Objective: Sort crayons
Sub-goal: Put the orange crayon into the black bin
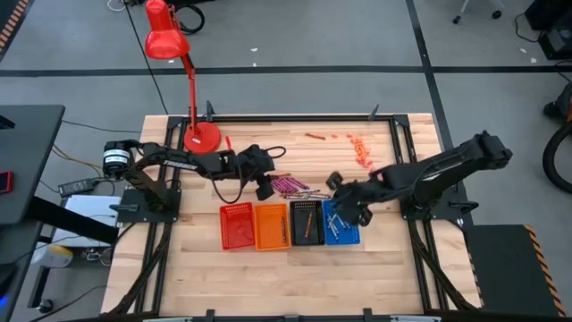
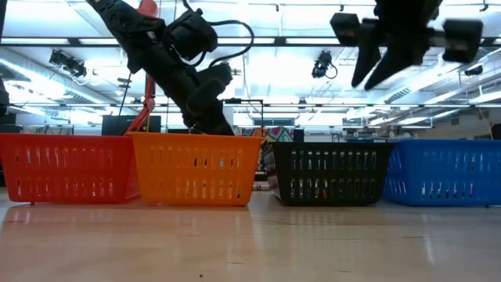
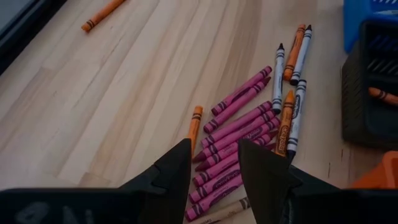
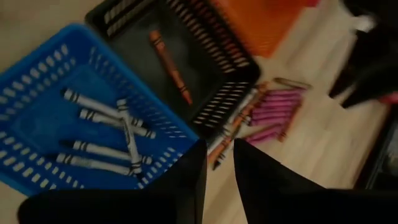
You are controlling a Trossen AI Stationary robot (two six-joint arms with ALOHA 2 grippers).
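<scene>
A heap of magenta crayons, with a few orange and silvery grey ones beside it, lies flat on the table behind the baskets. My left gripper hovers open just over the magenta ones. My right gripper hangs open and empty above the blue basket, high in the low view. Several grey crayons lie in the blue basket. One orange-brown crayon lies in the black basket.
A red basket and an orange basket stand left of the black one. Loose small orange-pink pieces lie at the far right, one orange crayon apart. A red desk lamp stands at the far left. Bare wood lies near the front edge.
</scene>
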